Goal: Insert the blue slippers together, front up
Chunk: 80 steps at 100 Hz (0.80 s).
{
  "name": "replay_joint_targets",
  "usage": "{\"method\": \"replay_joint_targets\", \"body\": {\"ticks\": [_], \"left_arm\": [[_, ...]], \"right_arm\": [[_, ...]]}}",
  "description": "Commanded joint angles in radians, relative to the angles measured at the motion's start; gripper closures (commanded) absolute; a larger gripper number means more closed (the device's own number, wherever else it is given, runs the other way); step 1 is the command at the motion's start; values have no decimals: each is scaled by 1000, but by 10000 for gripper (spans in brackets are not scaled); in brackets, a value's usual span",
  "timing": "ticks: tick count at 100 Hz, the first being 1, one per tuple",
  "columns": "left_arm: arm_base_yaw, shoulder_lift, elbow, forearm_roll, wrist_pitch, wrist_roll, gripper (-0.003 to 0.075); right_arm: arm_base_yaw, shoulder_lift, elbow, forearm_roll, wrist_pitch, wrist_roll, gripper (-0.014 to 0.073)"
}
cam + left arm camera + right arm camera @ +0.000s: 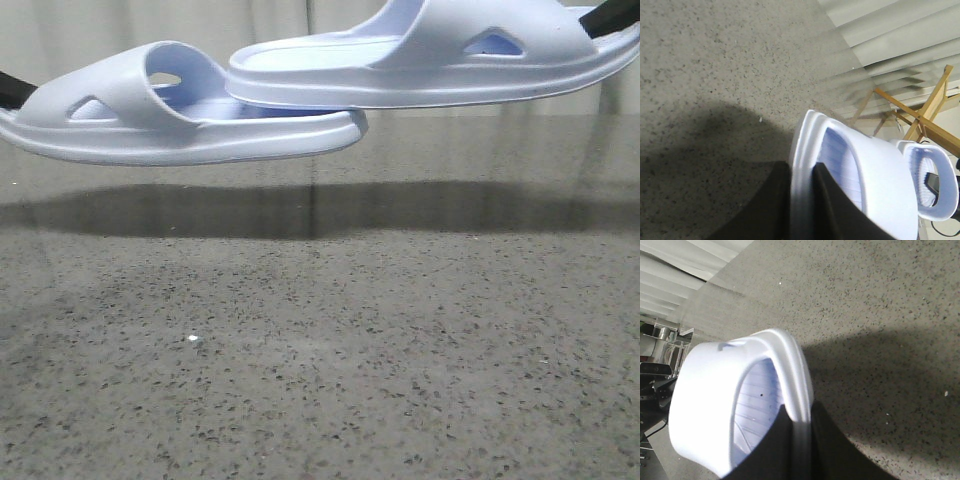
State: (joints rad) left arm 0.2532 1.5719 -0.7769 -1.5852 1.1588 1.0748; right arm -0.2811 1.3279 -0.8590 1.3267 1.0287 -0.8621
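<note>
Two pale lavender-blue foam slippers hang above the speckled grey table. The left slipper has its toe pointing left; my left gripper is shut on its toe-end sole edge. The right slipper sits higher, its heel end overlapping the left slipper's heel, just outside its strap. My right gripper is shut on its toe-end sole. In the left wrist view the fingers clamp the sole rim of the left slipper. In the right wrist view the fingers clamp the rim of the right slipper.
White blinds stand behind the table. A wooden frame and cables show beyond the table edge in the left wrist view. The slippers cast a long shadow on the table.
</note>
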Motion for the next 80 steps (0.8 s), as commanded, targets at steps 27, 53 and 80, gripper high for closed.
{"method": "replay_joint_targets", "body": {"ticks": [27, 53, 80], "left_arm": [[-67, -40, -18, -121, 108, -23, 705], [-116, -40, -18, -146, 108, -24, 705], [-142, -30, -18, -155, 108, -24, 705]], "right_arm": [[66, 107, -32, 67, 8, -40, 700], [150, 197, -38, 153, 3, -106, 700], [279, 304, -165, 158, 5, -106, 700]]}}
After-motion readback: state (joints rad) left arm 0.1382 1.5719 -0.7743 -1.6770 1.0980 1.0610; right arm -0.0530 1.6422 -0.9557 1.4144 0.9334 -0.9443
